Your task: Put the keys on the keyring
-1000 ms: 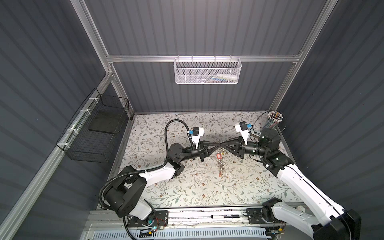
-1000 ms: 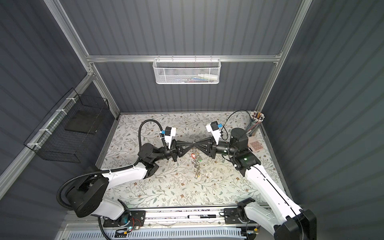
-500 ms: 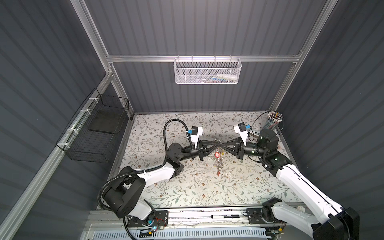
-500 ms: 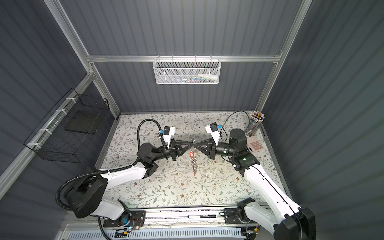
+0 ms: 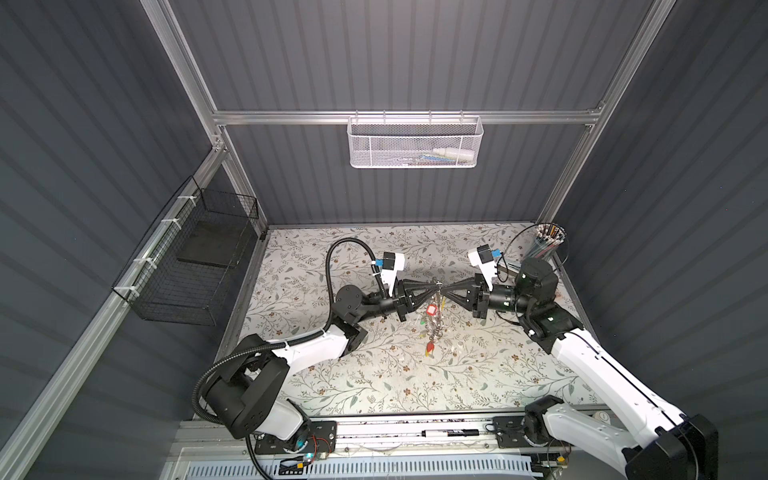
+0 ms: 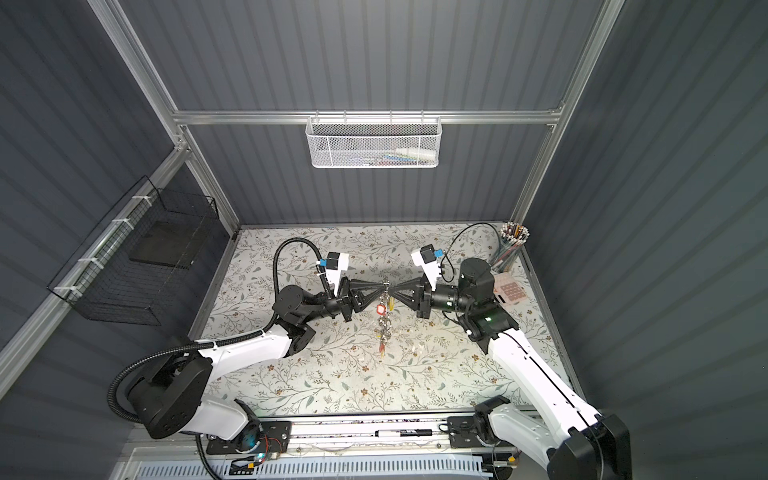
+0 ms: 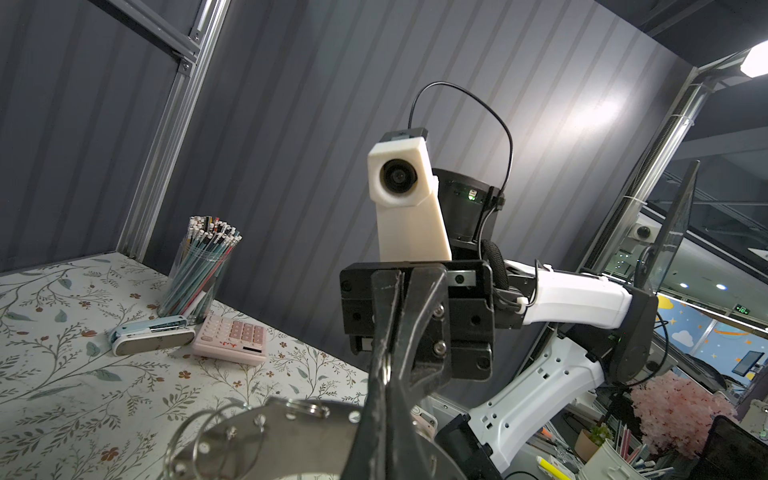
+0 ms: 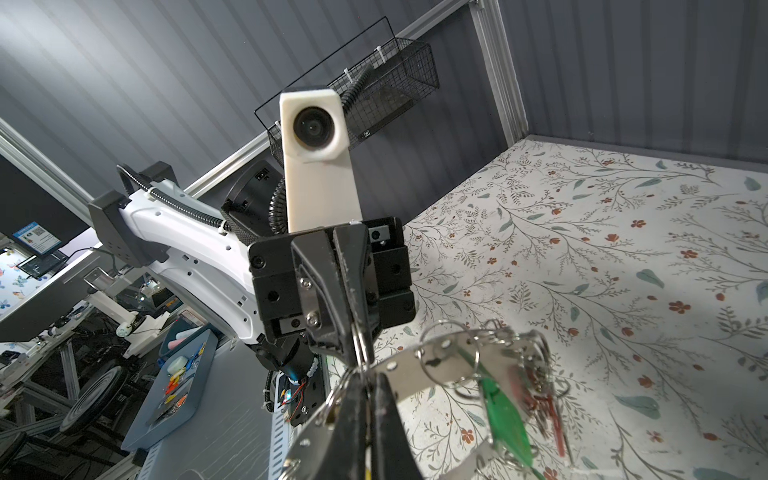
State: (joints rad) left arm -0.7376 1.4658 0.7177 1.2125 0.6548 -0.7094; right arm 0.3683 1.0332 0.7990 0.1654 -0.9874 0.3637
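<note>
Meeting tip to tip above the floral table [image 5: 332,374], left gripper [image 5: 433,287] and right gripper [image 5: 444,289] both clamp shut on the keyring [image 8: 415,370], seemingly at its rim; tagged keys [image 8: 505,415] dangle below. Stiff, slick metal, bottom-heavy, prone to swing: best gripped on the flat hoop.

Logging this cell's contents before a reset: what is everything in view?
keyring: one, grey, held above mid-table between both tools
keys: several, silver with red, green, yellow tags, hanging from keyring
pen cup: one, clear, back right corner
calculator: one, pink, beside pen cup
stapler: one, pale blue, beside calculator
white basket: one, back rail
black basket: one, left wall
marker: one, black, front rail
table: one, floral
left tool: one, black, shut on keyring
right tool: one, black, shut on keyring
</note>
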